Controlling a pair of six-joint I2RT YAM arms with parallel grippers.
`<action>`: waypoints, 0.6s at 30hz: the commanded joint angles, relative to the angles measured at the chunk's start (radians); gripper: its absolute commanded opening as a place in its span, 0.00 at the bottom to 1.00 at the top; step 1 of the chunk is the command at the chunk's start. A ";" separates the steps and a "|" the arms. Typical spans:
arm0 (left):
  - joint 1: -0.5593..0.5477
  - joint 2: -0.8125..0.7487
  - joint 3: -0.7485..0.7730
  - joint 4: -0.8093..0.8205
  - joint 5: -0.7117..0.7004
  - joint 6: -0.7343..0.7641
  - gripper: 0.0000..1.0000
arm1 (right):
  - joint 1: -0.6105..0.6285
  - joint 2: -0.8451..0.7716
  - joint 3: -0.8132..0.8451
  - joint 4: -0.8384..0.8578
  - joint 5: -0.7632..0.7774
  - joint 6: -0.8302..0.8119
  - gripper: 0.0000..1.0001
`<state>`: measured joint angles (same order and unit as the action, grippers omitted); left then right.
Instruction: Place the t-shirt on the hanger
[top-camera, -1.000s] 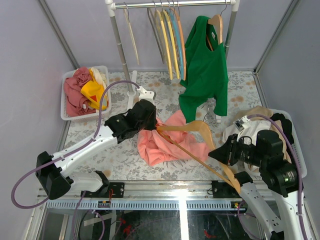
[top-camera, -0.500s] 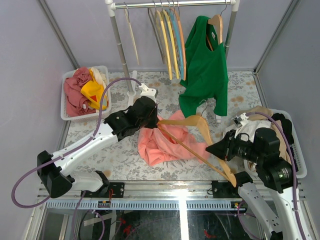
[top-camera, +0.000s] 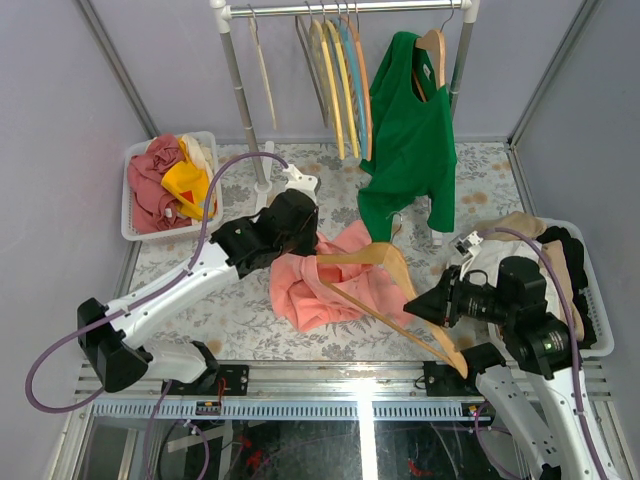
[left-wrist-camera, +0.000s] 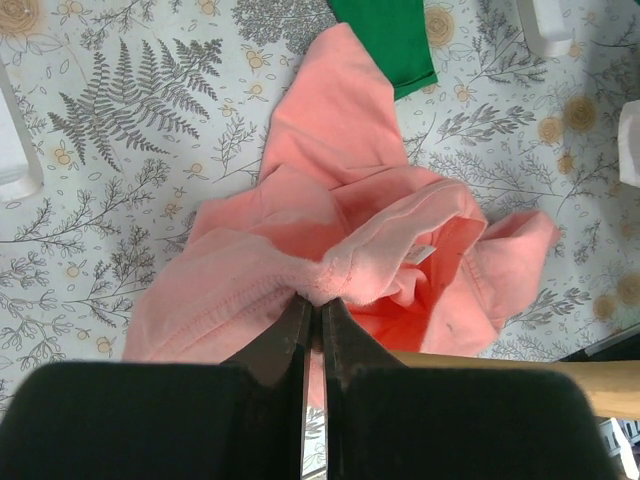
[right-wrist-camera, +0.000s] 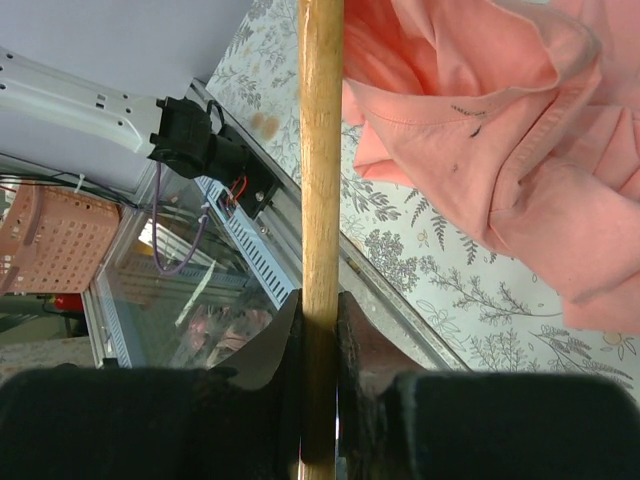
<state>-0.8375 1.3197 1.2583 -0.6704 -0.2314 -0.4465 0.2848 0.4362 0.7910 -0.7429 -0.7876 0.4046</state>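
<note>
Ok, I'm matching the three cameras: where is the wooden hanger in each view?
Top external: hanger right of centre, over the t-shirt.
Left wrist: only a wooden strip at the lower right edge.
Right wrist: upright bar left of centre, clamped in the right end effector.
Shared landmark: the pink t-shirt.

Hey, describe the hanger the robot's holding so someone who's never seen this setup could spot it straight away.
Start at the flowery table and find the pink t-shirt crumpled in its middle. Over that shirt, held by the right gripper, is the hanger. It is thick, light-brown wood and the only one off the rail; the other hangers all hang up there.
</note>
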 joint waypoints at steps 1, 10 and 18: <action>-0.020 0.006 0.066 0.020 0.024 0.031 0.00 | -0.001 -0.008 -0.024 0.165 -0.109 0.058 0.00; -0.066 0.001 0.115 0.006 0.043 0.035 0.00 | -0.002 0.009 -0.108 0.360 -0.079 0.124 0.00; -0.096 -0.007 0.158 0.003 0.058 0.049 0.00 | -0.001 0.009 -0.181 0.504 -0.121 0.178 0.00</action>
<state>-0.9192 1.3266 1.3632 -0.6922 -0.2008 -0.4263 0.2829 0.4507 0.6182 -0.4110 -0.8326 0.5385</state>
